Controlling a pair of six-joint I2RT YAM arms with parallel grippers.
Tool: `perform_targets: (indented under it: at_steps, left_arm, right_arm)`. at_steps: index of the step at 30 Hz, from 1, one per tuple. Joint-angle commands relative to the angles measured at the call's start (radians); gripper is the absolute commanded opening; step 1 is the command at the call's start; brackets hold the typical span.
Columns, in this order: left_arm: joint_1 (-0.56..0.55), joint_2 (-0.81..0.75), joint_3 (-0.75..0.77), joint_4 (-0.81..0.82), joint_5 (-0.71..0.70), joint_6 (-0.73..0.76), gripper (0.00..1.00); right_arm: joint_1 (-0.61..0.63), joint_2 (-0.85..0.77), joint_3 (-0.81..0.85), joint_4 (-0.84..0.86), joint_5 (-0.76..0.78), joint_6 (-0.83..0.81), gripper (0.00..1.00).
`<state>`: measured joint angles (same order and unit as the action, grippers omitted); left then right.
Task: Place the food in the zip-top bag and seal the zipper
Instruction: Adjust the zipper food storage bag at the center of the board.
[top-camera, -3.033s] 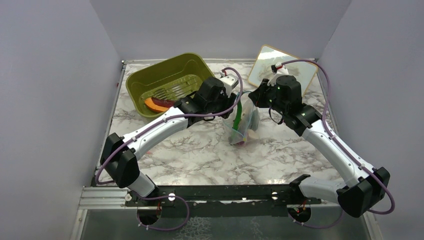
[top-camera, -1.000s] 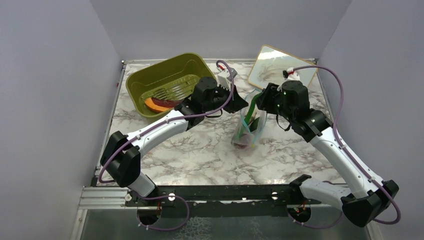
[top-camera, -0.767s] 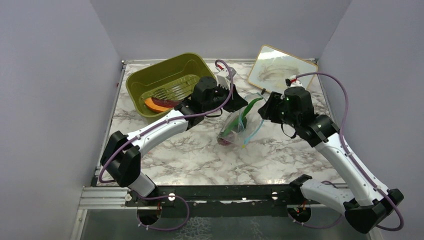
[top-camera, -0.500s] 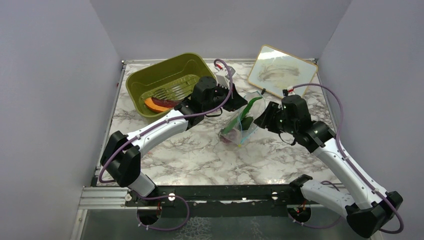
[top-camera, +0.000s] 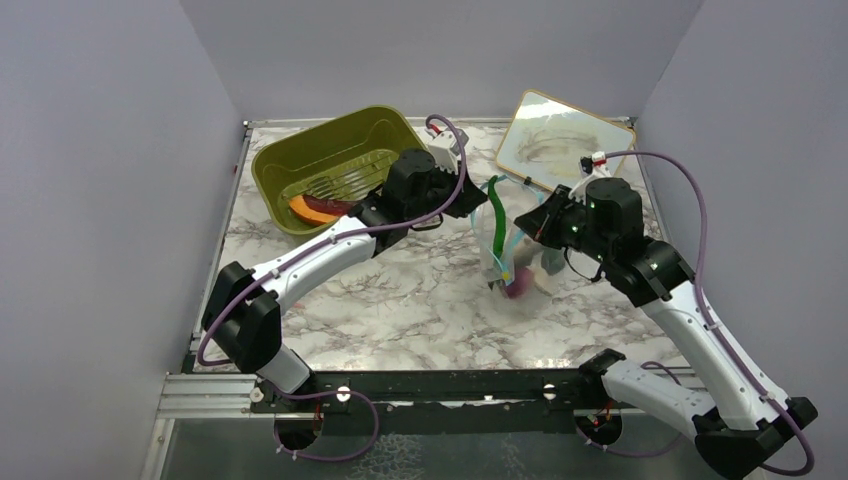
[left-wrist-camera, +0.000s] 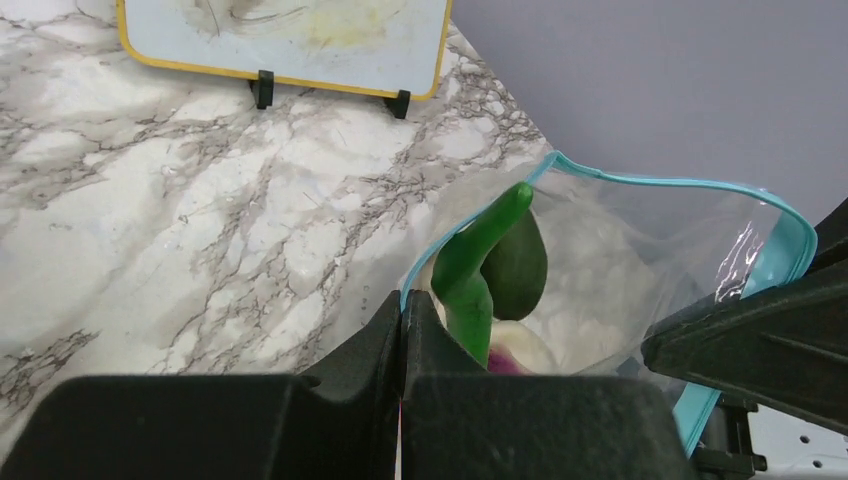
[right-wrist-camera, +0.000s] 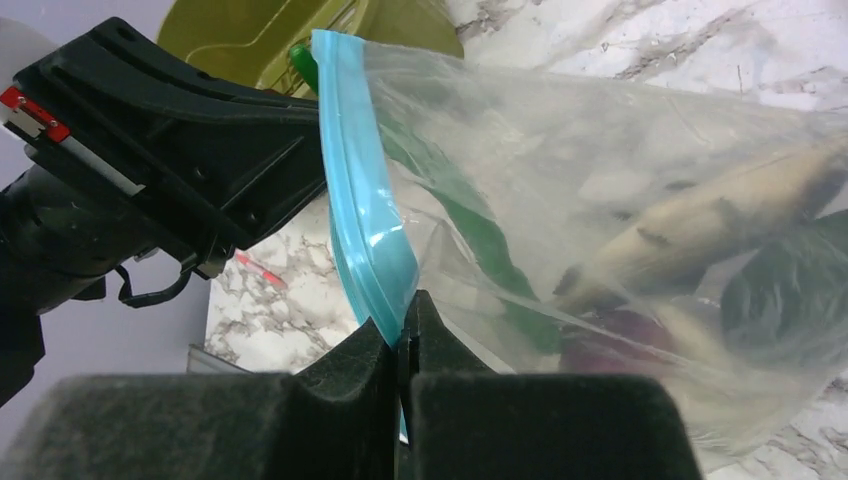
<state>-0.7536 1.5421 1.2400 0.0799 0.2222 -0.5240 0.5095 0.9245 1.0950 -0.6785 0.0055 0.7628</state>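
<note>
Top external, to begin: zip-top bag (top-camera: 505, 255) hanging a little right of centre, lifted between both arms above the marble table (top-camera: 400, 310). Pinched near one end of its mouth by the left gripper (top-camera: 465, 198), clamped fully together on the light blue zipper (left-wrist-camera: 680, 185). Pinched from the right side by the right gripper (top-camera: 538, 222), likewise squeezed tight on that strip, which rises straight out of its fingertips in the right wrist view. Mouth apparently gaping, judging by the open loop of blue in the left wrist view.

Already holding most of the food: dark green vegetables (left-wrist-camera: 470, 280) poking up toward the mouth, pink-purple onion (top-camera: 518, 288) sagging at the bottom. Not yet holding the orange and dark red piece (top-camera: 315, 208), lying in the olive-green tub (top-camera: 330, 150) at far left, well apart from the bag. Nothing else nearby but a yellow-framed board (top-camera: 560, 140) propped at far right.

Likely troubles from here:
- Sealing now would shut that last piece out, with both arms busy on the bag and none free to fetch it.
- Pressing the strip together over the tall green tip could jam the zipper and leave a gap.
- Pulling the two pinches apart too hard could slip the thin plastic out of one grip and tip the contents onto the table.
- Letting go on one side could swing the loaded bag and spill the onion.
</note>
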Motion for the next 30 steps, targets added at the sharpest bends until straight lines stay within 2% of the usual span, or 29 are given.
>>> perform_targets:
  at_steps: [1,7,12,17,20,22,24,27,30]
  left_arm:
    - [0.008,0.013,0.072,-0.032,-0.050,0.043,0.00]
    - [0.024,0.016,0.090,-0.058,-0.018,0.011,0.00]
    - [0.049,-0.014,0.104,-0.081,-0.045,0.014,0.00]
    - [0.164,-0.032,0.097,-0.091,0.005,-0.049,0.00]
    - [0.170,-0.027,0.118,-0.067,0.064,-0.054,0.00]
    - [0.135,-0.012,0.119,-0.006,0.136,-0.078,0.00]
    - [0.078,0.006,0.119,0.028,0.172,-0.076,0.00]
    - [0.018,0.030,0.144,0.031,0.188,-0.045,0.00]
    - [0.010,0.040,0.129,0.032,0.202,-0.036,0.00]
  right_arm:
    - [0.001,-0.002,-0.031,0.075,0.049,-0.072,0.01]
    - [0.000,-0.011,-0.078,0.110,0.181,-0.153,0.01]
    - [0.000,0.002,-0.057,0.064,0.262,-0.135,0.01]
    - [-0.001,-0.021,-0.045,0.076,0.343,-0.151,0.01]
    - [0.000,-0.040,-0.081,0.178,0.227,-0.171,0.01]
    - [0.000,-0.026,-0.112,0.293,0.098,-0.170,0.01]
    - [0.000,0.023,-0.109,0.336,0.004,-0.168,0.01]
    - [0.000,0.085,-0.086,0.356,-0.021,-0.176,0.01]
    - [0.000,0.107,-0.071,0.353,0.001,-0.187,0.01]
